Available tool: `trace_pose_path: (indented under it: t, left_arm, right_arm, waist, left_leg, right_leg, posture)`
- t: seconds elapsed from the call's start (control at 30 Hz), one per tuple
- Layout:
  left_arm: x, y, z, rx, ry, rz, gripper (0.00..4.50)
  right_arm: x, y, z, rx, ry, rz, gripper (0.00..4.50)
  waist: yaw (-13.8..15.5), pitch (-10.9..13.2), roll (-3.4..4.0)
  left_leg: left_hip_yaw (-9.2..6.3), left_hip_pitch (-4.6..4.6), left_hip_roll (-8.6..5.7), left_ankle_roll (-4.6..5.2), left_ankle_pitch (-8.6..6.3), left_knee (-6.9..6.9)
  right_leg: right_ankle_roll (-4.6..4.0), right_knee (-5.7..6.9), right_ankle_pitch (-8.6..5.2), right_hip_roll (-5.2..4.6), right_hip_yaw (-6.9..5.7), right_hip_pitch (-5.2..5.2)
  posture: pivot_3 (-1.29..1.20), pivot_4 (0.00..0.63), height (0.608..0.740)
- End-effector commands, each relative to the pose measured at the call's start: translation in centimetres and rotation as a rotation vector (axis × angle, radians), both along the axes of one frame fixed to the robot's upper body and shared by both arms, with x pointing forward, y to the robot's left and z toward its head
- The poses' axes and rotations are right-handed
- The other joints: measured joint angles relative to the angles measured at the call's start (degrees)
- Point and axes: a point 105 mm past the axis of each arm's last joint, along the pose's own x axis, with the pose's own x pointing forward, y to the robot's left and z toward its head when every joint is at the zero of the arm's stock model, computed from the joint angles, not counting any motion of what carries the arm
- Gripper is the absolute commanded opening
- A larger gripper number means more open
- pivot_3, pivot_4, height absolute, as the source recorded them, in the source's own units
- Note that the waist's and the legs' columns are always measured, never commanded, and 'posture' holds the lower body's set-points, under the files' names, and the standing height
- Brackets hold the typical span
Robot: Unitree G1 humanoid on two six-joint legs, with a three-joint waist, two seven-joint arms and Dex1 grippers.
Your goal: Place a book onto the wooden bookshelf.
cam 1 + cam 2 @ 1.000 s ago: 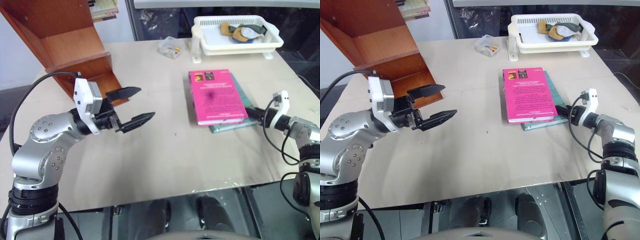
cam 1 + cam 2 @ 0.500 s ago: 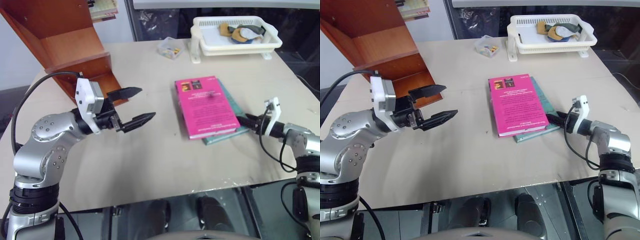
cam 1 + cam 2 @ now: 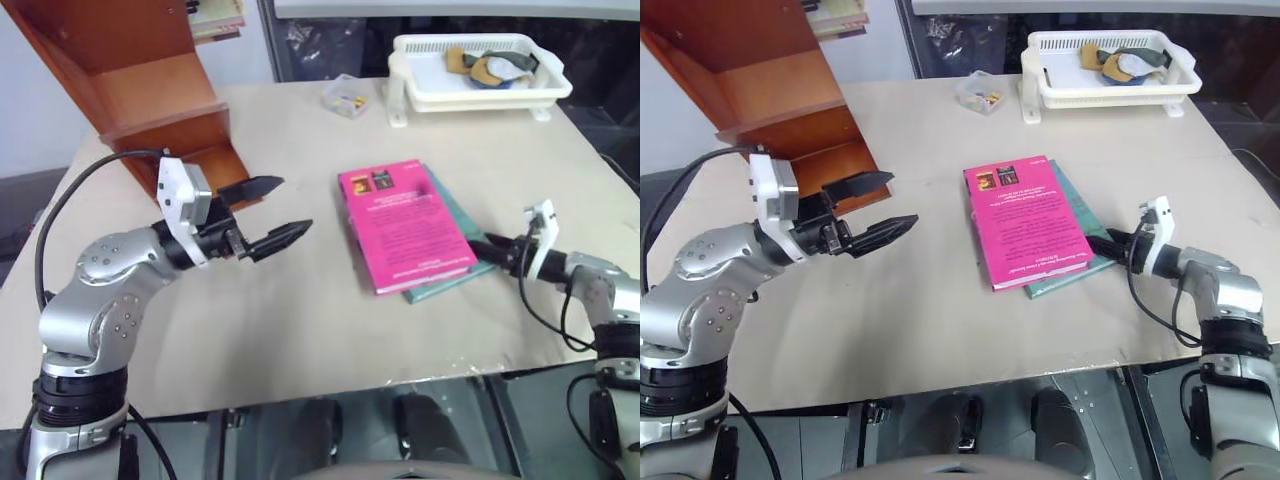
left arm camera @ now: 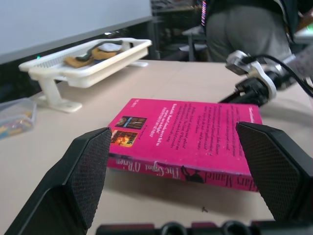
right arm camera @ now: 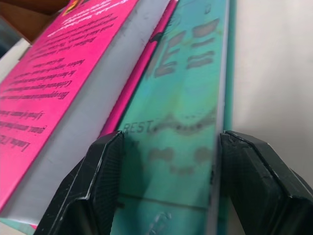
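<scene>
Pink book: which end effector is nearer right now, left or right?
Right. The right end effector is at the pink book's near right corner, fingers open over the teal book beneath it. The left end effector hangs open above the table, well off toward the bookshelf.

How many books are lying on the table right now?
2: the pink book lies mid-table, stacked on a teal-green book jutting out beneath it on the right gripper's side. More may be hidden.

Bright, even light is falling from overhead, leaving soft, faint shadows on the table [image 3: 300,330]. No glare is bleaching the white basket [image 3: 480,75]. In the right wrist view the near edge of the teal book [image 5: 186,147] is blurring out of focus.
</scene>
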Motion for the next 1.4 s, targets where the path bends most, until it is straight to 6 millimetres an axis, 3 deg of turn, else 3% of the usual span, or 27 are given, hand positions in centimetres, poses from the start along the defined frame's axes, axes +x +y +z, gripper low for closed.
trace_pose_path:
  t: [0.03,0.2,0.27,0.37,0.57,0.7,0.87,1.07,1.27,1.4]
  left_arm:
    - [-0.2,0.0,0.2,-0.012,-0.001,0.009,4.49]
    - [0.3,0.0,-0.1,-0.085,0.056,0.019,4.49]
    - [1.0,-0.9,-0.4,-0.186,0.126,0.014,4.49]
    - [1.6,-3.3,-2.5,-0.2,0.268,-0.011,4.49]
    - [4.4,-5.6,-4.7,-0.324,0.501,0.048,4.49]
    - [6.0,-6.8,-5.3,-0.422,0.634,0.081,4.49]
    - [7.8,-8.0,-6.0,-0.514,0.783,0.119,4.49]
    - [8.2,-8.4,-7.6,-0.489,0.886,0.154,4.49]
    - [8.3,-7.6,-7.7,-0.544,0.934,0.168,4.49]
    - [8.0,-8.5,-8.1,-0.601,1.017,0.123,4.49]
  right_arm:
    - [-0.2,-2.4,1.7,-0.028,-0.047,-0.103,3.18]
    - [-1.5,-4.5,3.7,-0.036,-0.109,-0.188,3.18]
    - [-2.4,-5.2,5.4,-0.03,-0.161,-0.218,3.18]
    - [-4.3,-4.2,8.0,-0.012,-0.293,-0.176,3.18]
    - [-9.1,-1.3,11.8,0.034,-0.47,0.012,3.18]
    - [-11.3,0.7,12.2,0.062,-0.473,0.127,3.18]
    - [-12.3,2.2,12.2,0.064,-0.478,0.188,3.18]
    - [-12.6,2.7,12.1,0.064,-0.484,0.201,3.18]
    - [-12.6,2.5,11.8,0.057,-0.482,0.197,3.18]
    - [-12.5,2.6,11.8,0.057,-0.482,0.2,3.18]
  waist:
    - [0.55,0.0,0.0]
    - [0.63,0.01,0.02]
    - [0.82,0.02,0.05]
    - [0.82,0.01,0.03]
    - [0.69,0.02,-0.01]
    - [0.79,0.01,-0.01]
    - [0.93,0.02,-0.04]
    - [0.98,0.03,-0.05]
    - [1.19,0.03,-0.05]
    - [1.77,0.03,-0.06]
  left_leg:
    - [-0.01,-0.01,-0.01,0.0,0.0,0.0]
    - [-0.03,-0.06,-0.01,-0.01,0.01,-0.02]
    - [-0.02,-0.06,-0.01,-0.01,0.01,-0.03]
    - [-0.05,-0.08,-0.02,0.02,-0.01,-0.02]
    - [-0.08,-0.08,-0.01,0.2,-0.11,0.01]
    - [-0.07,-0.07,-0.02,0.21,-0.11,0.02]
    - [-0.07,-0.08,-0.02,0.2,-0.11,0.09]
    - [-0.06,-0.09,-0.03,0.0,0.01,0.09]
    - [-0.07,-0.09,-0.03,-0.02,0.02,0.09]
    - [-0.06,-0.09,-0.04,-0.02,0.02,0.09]
  right_leg:
    - [0.0,-0.02,0.0,0.0,-0.01,0.0]
    - [0.0,-0.04,0.0,-0.02,-0.03,-0.02]
    - [0.0,-0.04,0.0,-0.02,-0.02,-0.03]
    - [0.0,-0.03,0.0,-0.01,-0.05,-0.02]
    - [0.02,0.0,0.0,0.21,-0.09,0.0]
    - [0.02,0.0,0.0,0.22,-0.08,0.01]
    - [0.02,0.02,0.0,0.22,-0.09,0.01]
    - [0.03,0.01,-0.01,0.23,-0.08,0.01]
    - [0.02,0.01,0.0,0.21,-0.08,0.01]
    - [0.02,0.01,0.0,0.19,-0.07,0.01]
  posture:
    - [0.0,0.15,0.74]
    - [0.0,0.15,0.74]
    - [0.0,0.15,0.74]
    - [0.0,0.15,0.74]
    - [0.0,0.15,0.74]
    - [0.0,0.15,0.74]
    - [0.0,0.15,0.74]
    - [0.0,0.15,0.74]
    - [0.0,0.15,0.74]
    - [0.0,0.15,0.74]
